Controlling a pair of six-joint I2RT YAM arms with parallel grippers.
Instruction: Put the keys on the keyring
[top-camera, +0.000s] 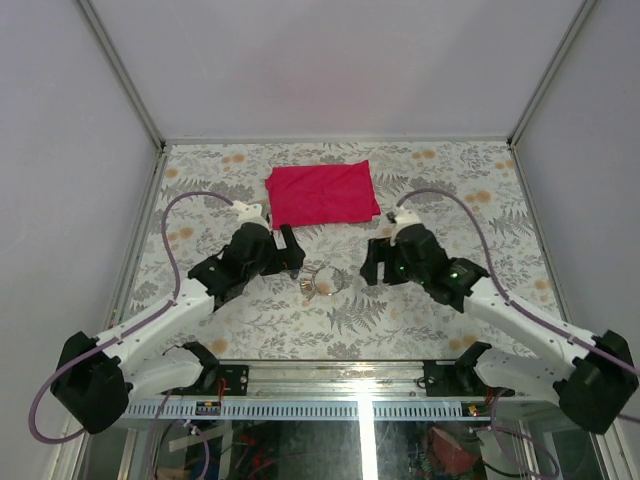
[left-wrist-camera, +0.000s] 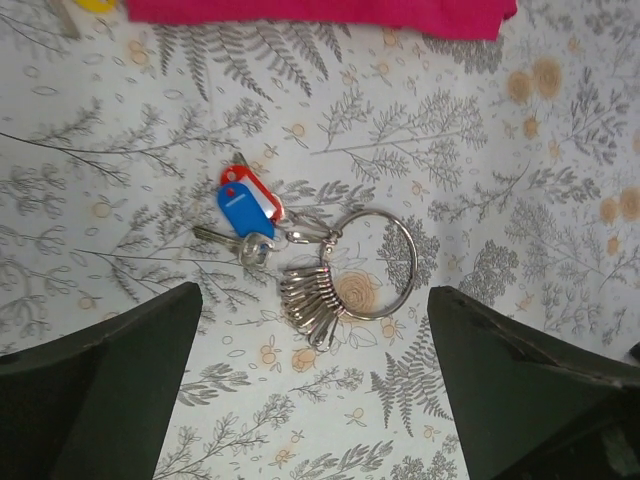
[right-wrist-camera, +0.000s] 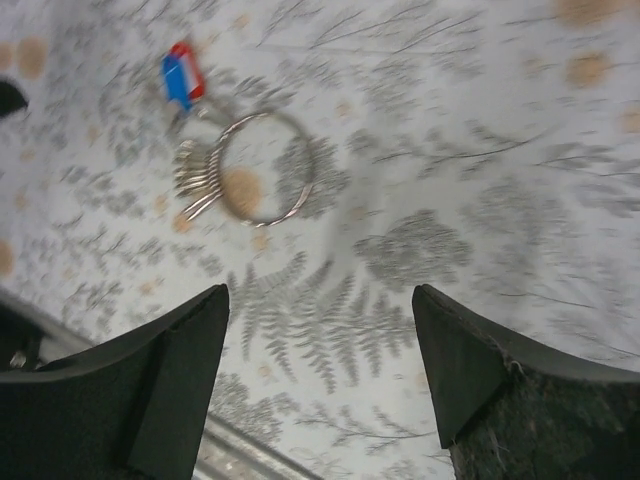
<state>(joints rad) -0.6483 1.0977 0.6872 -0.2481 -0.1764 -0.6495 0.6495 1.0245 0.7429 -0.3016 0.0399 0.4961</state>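
Observation:
The keyring is a thin silver wire ring lying flat on the patterned table, with a bunch of silver clips threaded on its left side. Keys with blue and red heads and a small metal key lie touching its upper left. In the top view the keyring sits between both arms. My left gripper hovers open just to the left of it and slightly behind, holding nothing. My right gripper is also open and holds nothing; in its view the keyring and the blue and red key heads lie ahead to the left.
A red cloth lies flat behind the keyring, toward the back of the table; its edge shows at the top of the left wrist view. A yellow scrap sits at that view's top left. White walls enclose the table.

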